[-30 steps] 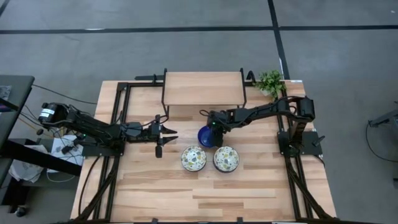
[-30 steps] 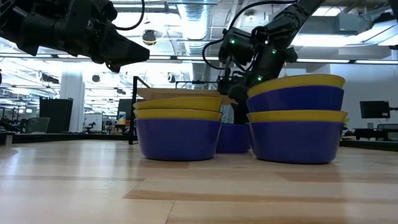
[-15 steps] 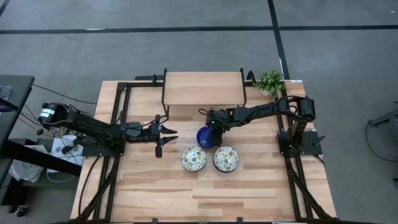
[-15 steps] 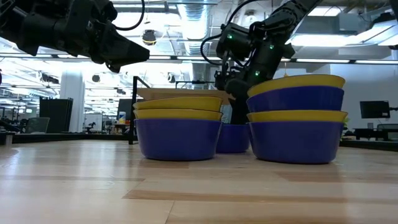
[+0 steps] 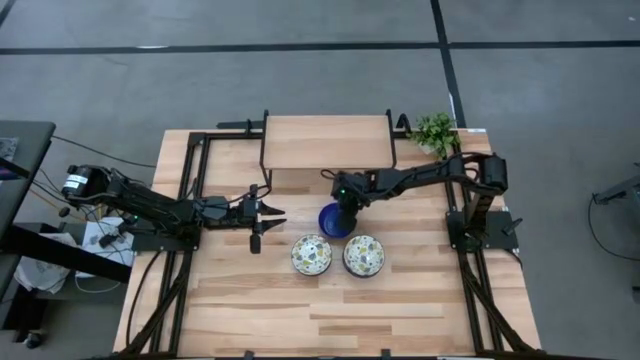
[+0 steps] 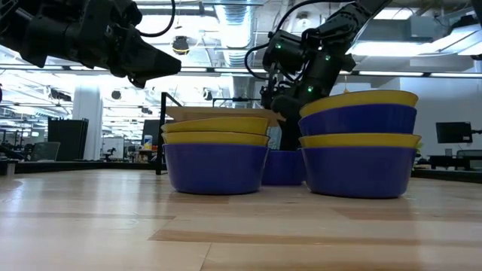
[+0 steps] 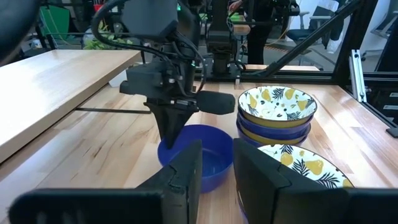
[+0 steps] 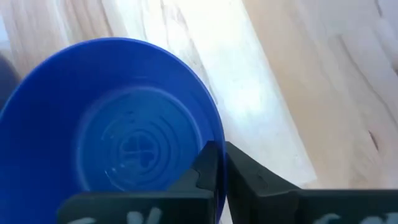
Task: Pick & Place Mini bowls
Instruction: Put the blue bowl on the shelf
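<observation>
Look first at your right gripper [image 8: 219, 163]: in its own wrist view the two dark fingers [image 8: 208, 165] are pinched together on the rim of the blue bowl [image 8: 112, 130], one finger inside the wall and one outside, so it is grasping that bowl by its edge. The bowl sits mouth up, and being round it has no long axis to speak of.

The high view gives you what the wrist view cannot: the blue bowl [image 5: 334, 219] lies just beyond the two patterned stacks, the left stack [image 5: 311, 255] and the right stack [image 5: 363, 255], which sit side by side on the table [image 5: 250, 300].

The low view shows each stack as two nested bowls with blue walls and yellow rims, and the blue bowl [image 6: 282, 167] only as a sliver between them; whether it rests on the wood or is just off it is hard to tell from there.

Your left gripper [image 7: 217, 165] hovers well to the side with its fingers [image 7: 186, 171] parted and nothing between them. Its wrist view looks past them at the blue bowl [image 7: 199, 155] and the leaf-patterned insides of both stacks.
</observation>
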Action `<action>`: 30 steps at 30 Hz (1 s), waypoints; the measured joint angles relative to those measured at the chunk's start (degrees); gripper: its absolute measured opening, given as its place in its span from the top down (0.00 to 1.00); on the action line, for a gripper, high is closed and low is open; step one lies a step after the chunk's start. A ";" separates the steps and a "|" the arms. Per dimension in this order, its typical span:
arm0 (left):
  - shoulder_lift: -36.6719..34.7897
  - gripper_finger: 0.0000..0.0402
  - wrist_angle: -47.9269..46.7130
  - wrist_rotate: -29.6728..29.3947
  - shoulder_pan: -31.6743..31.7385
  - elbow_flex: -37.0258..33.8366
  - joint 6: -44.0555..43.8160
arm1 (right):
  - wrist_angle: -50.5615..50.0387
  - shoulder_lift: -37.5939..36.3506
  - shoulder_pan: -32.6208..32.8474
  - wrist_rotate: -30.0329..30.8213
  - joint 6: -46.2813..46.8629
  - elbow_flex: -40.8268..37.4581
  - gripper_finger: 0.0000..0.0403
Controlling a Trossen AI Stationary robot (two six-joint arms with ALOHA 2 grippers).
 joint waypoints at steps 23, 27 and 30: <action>0.00 0.78 -0.02 0.00 0.00 -0.02 0.00 | -4.18 -14.54 -0.24 4.54 -0.62 -0.05 1.00; 0.00 0.78 -0.02 0.00 0.00 -0.02 0.01 | -4.17 -17.00 -0.58 5.26 -1.14 -0.06 1.00; 0.00 0.78 -0.02 -0.01 0.00 -0.02 -0.01 | -4.15 -18.88 -1.42 5.21 -1.69 -0.06 1.00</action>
